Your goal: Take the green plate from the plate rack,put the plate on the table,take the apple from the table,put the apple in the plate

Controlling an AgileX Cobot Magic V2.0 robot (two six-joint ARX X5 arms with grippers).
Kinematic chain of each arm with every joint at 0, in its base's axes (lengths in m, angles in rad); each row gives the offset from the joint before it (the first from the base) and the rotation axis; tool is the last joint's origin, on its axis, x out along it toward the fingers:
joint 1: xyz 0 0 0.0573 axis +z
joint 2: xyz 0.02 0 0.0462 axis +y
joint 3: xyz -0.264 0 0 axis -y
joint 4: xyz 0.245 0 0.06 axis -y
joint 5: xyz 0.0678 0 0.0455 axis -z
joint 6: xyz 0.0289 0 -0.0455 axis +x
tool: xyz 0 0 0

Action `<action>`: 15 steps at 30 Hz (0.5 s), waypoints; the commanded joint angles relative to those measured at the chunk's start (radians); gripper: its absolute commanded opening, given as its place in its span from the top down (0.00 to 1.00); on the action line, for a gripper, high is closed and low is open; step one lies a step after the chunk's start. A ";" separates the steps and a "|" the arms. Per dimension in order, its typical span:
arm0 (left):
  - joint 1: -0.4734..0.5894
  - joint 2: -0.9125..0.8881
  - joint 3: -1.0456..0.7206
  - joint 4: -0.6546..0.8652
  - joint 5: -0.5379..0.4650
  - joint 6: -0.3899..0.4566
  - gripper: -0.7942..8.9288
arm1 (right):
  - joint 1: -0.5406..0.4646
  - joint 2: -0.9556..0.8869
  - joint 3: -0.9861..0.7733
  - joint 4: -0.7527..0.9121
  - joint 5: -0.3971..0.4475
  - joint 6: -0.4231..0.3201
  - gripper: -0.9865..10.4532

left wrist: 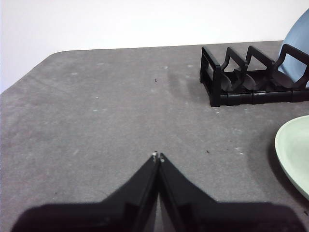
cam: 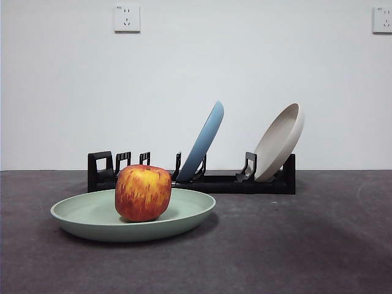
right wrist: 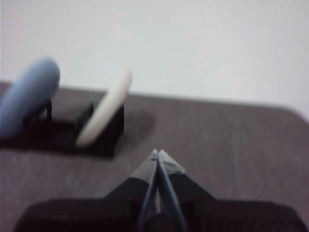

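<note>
The green plate (cam: 92,215) lies flat on the table (cam: 294,245) in front of the plate rack (cam: 214,182). The apple (cam: 143,192), red with yellow streaks, stands upright in the middle of the plate. The plate's edge also shows in the left wrist view (left wrist: 295,152), with the rack's empty end (left wrist: 241,77) behind it. My left gripper (left wrist: 158,155) is shut and empty, over bare table well clear of the plate. My right gripper (right wrist: 157,152) is shut and empty, away from the rack's other end (right wrist: 72,133). Neither arm shows in the front view.
A blue plate (cam: 203,141) and a beige plate (cam: 280,142) lean in the rack's slots. They show blurred in the right wrist view, blue plate (right wrist: 26,94) and beige plate (right wrist: 104,113). A white wall with two sockets stands behind the table.
</note>
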 commanded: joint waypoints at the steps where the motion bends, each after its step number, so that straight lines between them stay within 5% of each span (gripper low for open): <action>1: 0.002 -0.002 -0.013 0.003 0.001 -0.003 0.92 | 0.000 -0.064 -0.094 0.016 0.000 0.055 0.91; 15: 0.002 -0.002 -0.013 0.003 0.001 -0.003 0.92 | 0.001 -0.163 -0.216 -0.067 0.002 0.118 0.91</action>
